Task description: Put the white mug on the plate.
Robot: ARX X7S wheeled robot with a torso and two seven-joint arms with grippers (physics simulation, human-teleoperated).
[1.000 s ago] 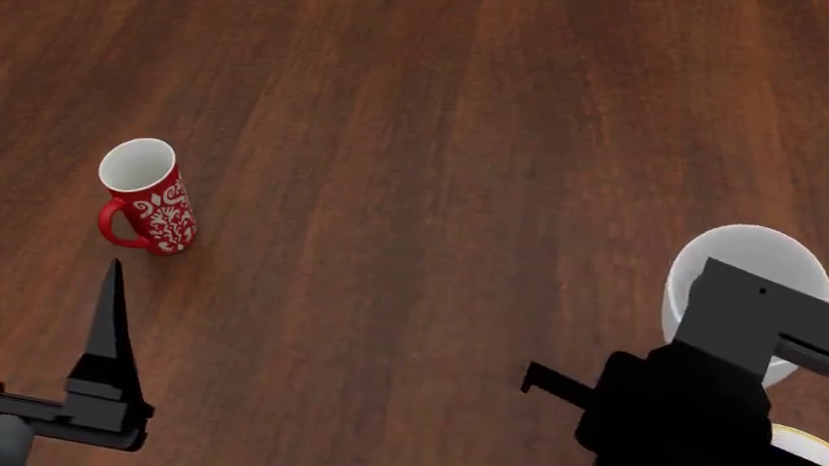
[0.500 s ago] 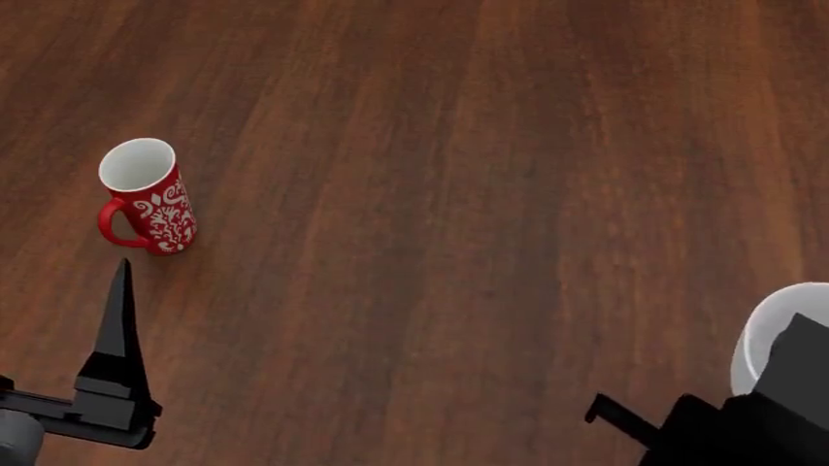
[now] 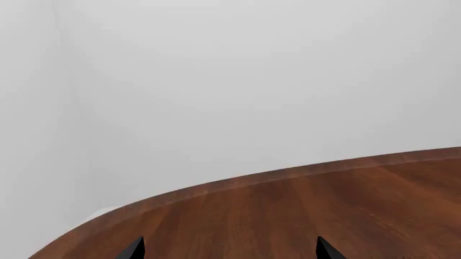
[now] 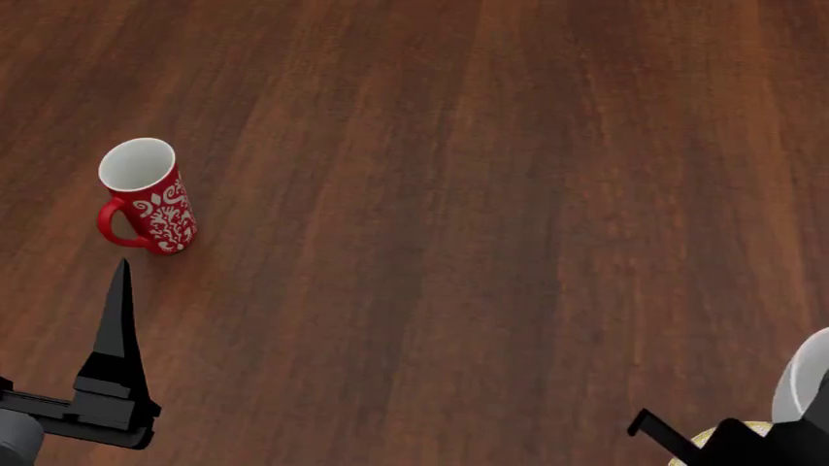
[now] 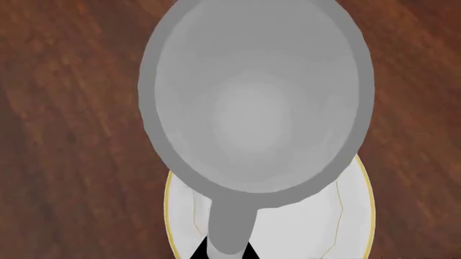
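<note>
I am carrying the white mug (image 5: 256,102) in my right hand (image 5: 223,251), and in the right wrist view I am looking straight down into its open mouth. My hand is closed on the handle, the dark fingertips pinching it at the frame's edge. The plate (image 5: 353,216), white with a thin golden rim, is lying below the mug; the mug's mouth is covering part of it and reaching out past the rim on one side, over the bare wood. I judge the mug is not yet centred, and I cannot tell how high its base is hanging above the plate.

To do this well, I am thinking of shifting toward the plate's middle before lowering, keeping the mug upright, and letting go only once the base is resting flat inside the rim. Coming down on the rim could tip it.

In the head view the mug (image 4: 806,388) and plate (image 4: 710,445) are barely showing at the near right corner of the worktop (image 4: 492,194). My left hand (image 3: 226,249) is idle, fingers spread apart and holding nothing, hanging near the red floral mug (image 4: 147,197), which I am leaving alone
</note>
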